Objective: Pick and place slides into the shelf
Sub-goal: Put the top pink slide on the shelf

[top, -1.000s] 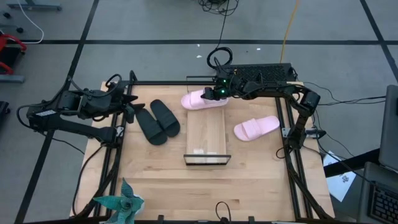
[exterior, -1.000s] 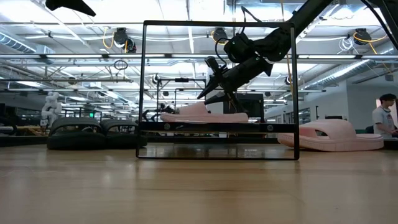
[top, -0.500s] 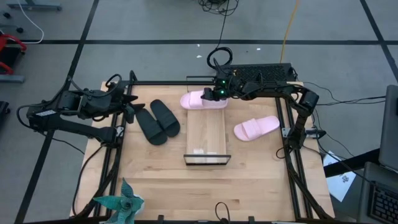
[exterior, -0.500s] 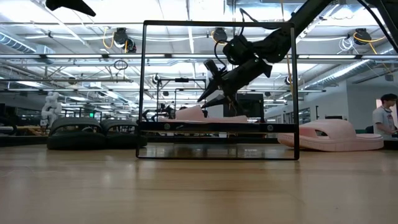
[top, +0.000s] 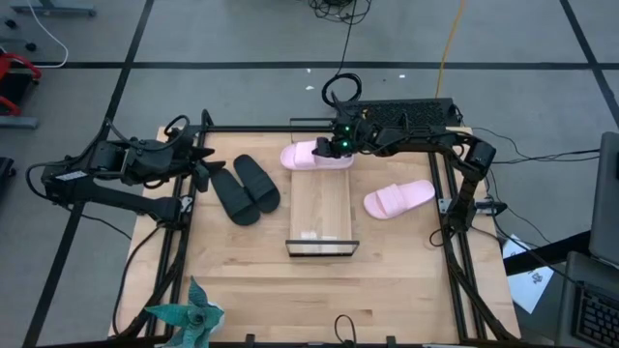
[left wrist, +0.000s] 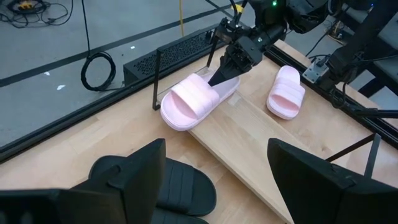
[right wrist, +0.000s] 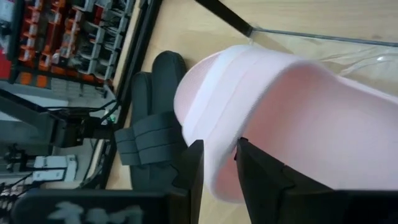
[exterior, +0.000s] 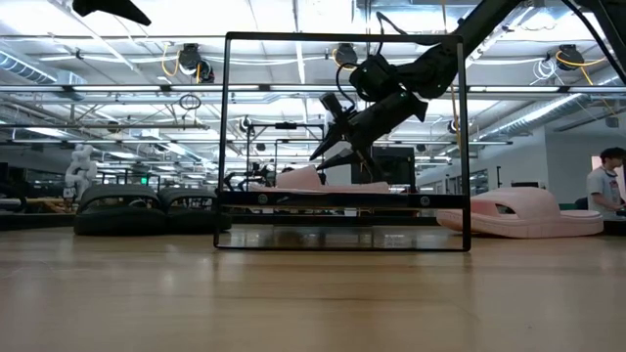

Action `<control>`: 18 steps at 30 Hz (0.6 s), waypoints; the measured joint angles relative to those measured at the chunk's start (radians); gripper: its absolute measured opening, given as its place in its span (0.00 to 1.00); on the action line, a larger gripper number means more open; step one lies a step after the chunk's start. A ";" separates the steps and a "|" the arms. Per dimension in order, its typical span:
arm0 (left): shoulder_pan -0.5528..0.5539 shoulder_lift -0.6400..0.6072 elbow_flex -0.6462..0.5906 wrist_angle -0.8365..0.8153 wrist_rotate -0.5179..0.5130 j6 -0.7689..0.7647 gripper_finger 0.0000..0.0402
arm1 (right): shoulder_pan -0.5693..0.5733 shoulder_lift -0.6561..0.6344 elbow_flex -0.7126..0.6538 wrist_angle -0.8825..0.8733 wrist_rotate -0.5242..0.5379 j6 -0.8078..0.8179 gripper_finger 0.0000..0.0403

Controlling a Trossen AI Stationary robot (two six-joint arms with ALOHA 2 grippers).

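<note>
Right hand (top: pixel 335 146) sits at the far end of the shelf (top: pixel 322 208), over a pink slide (top: pixel 311 156). Right wrist view: its two dark fingers (right wrist: pixel 193 163) stand close together at the strap's edge (right wrist: pixel 292 118), a thin strip of pink between them; hand looks pinched on that edge. Left wrist view shows the same grip from the other side: right hand (left wrist: pixel 225 70) comes down at the heel-side edge of the slide's strap. Low view adds height: right hand (exterior: pixel 337 147) slants down from above, slide (exterior: pixel 311 179) lies flat on the shelf board (exterior: pixel 342 198) inside the thin dark frame.

The pink slide's long axis runs across the shelf's width, crosswise to the board's length. Toe end overhangs the board on the left arm's side; heel toward the right arm.

Second pink slide (top: pixel 398 198) lies on the worktop (top: pixel 387 280) just beside the shelf, on the right arm's side, long axis angled, well clear of the board. The low view shows it (exterior: pixel 523 214) sole down.

Black pair (top: pixel 246 188) lies side by side on the worktop on the left arm's side of the shelf, long axes parallel and diagonal.

Left hand (top: pixel 201 166) waits at the worktop's left edge, near the black pair; left wrist view shows its fingers (left wrist: pixel 142 176) spread apart, holding nothing.
</note>
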 joint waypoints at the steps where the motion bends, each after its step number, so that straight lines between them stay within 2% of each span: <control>1: 0.000 0.000 0.000 0.000 0.000 0.000 0.71 | 0.000 0.000 0.000 -0.007 0.001 0.000 0.21; 18: 0.000 0.000 0.000 0.000 0.000 0.003 0.71 | 0.007 0.002 0.000 -0.018 0.029 0.010 0.17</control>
